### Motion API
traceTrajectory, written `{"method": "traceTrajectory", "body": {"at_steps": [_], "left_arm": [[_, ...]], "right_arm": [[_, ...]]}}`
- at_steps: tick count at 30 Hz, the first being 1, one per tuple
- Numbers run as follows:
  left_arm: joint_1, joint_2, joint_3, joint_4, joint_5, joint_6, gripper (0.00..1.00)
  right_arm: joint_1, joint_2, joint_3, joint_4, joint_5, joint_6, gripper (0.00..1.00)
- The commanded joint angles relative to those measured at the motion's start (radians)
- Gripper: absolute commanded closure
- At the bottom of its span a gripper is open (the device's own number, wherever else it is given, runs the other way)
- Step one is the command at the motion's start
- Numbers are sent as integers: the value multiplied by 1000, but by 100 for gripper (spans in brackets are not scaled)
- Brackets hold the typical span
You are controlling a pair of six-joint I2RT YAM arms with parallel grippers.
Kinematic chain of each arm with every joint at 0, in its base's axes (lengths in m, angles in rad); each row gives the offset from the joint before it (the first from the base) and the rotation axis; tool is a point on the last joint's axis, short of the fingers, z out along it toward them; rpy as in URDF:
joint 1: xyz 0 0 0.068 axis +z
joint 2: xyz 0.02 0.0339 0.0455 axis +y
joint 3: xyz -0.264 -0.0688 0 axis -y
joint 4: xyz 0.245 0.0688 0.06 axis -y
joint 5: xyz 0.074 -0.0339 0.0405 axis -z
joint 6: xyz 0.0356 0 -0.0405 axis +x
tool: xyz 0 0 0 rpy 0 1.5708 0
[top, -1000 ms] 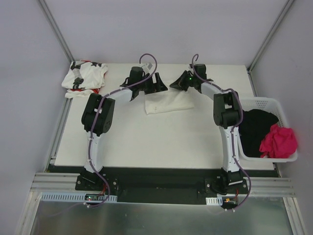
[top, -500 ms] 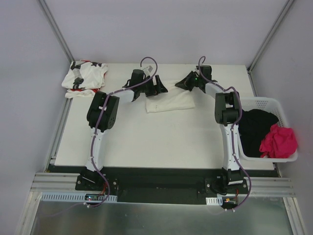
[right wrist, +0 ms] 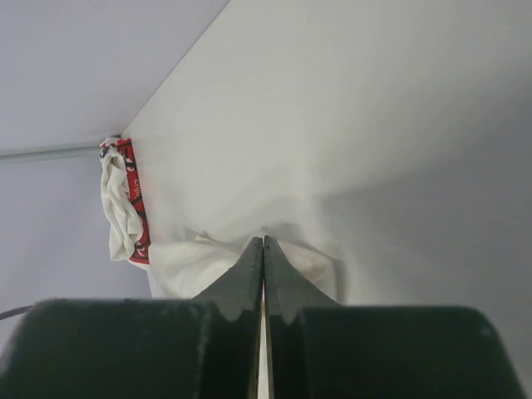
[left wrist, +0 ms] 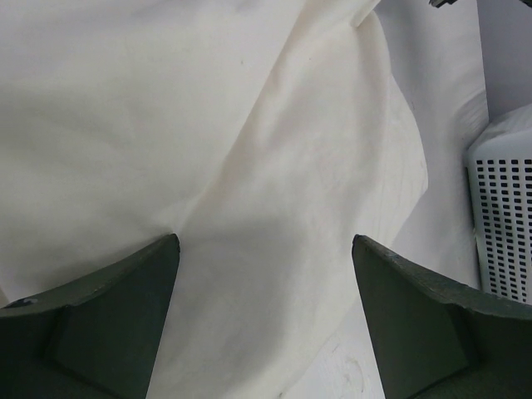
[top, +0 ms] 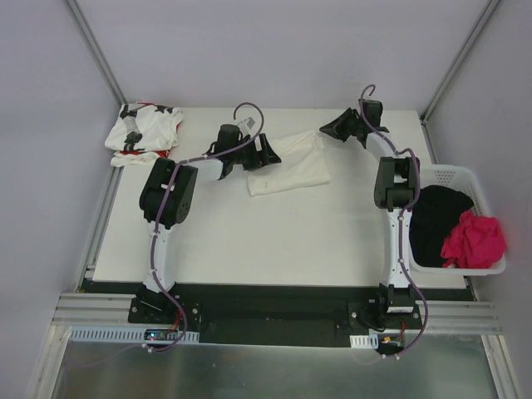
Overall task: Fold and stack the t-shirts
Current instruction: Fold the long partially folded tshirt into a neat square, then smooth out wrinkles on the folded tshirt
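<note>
The plain cream-white t-shirt (top: 293, 162) lies at the back middle of the table, partly folded, with one corner drawn out to the back right. My right gripper (top: 331, 131) is shut on that corner; in the right wrist view the cloth (right wrist: 183, 262) bunches at the closed fingertips of the gripper (right wrist: 263, 241). My left gripper (top: 268, 155) is open at the shirt's left edge, and its wide-apart fingers hang over the cloth (left wrist: 249, 150). The star-print t-shirt (top: 143, 133) lies crumpled at the back left corner and also shows in the right wrist view (right wrist: 125, 208).
A white perforated basket (top: 453, 176) stands at the table's right edge, holding a black cloth (top: 434, 220) and a pink cloth (top: 474, 241). Its wall shows in the left wrist view (left wrist: 503, 216). Grey walls close in the back and sides.
My right gripper has moved toward the back right, pulling the cream shirt's corner out and spreading the cloth. My left gripper has shifted slightly at the shirt's left edge.
</note>
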Motion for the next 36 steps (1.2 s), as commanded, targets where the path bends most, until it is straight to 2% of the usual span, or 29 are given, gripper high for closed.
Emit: {"method": "traceTrajectory", "body": {"at_steps": [1, 7, 12, 15, 20, 26, 36], "left_arm": [[14, -91, -47, 2, -11, 18, 16], [14, -119, -58, 27, 6, 7, 16], [12, -136, -52, 43, 15, 12, 16], [14, -134, -32, 34, 8, 32, 16], [20, -119, 11, 30, -6, 56, 16], [47, -79, 72, 27, -6, 52, 16], [77, -82, 142, -30, 17, 64, 16]], "right_arm": [[-32, -45, 19, -46, 36, -48, 98], [-11, -251, -190, 10, 0, -55, 98], [75, -394, -410, 100, -23, -46, 98], [138, -431, -466, 134, -49, -33, 98], [202, -372, -491, 256, -110, 78, 98], [219, -266, -512, 382, -170, 184, 98], [195, -133, -532, 418, -176, 213, 98]]}}
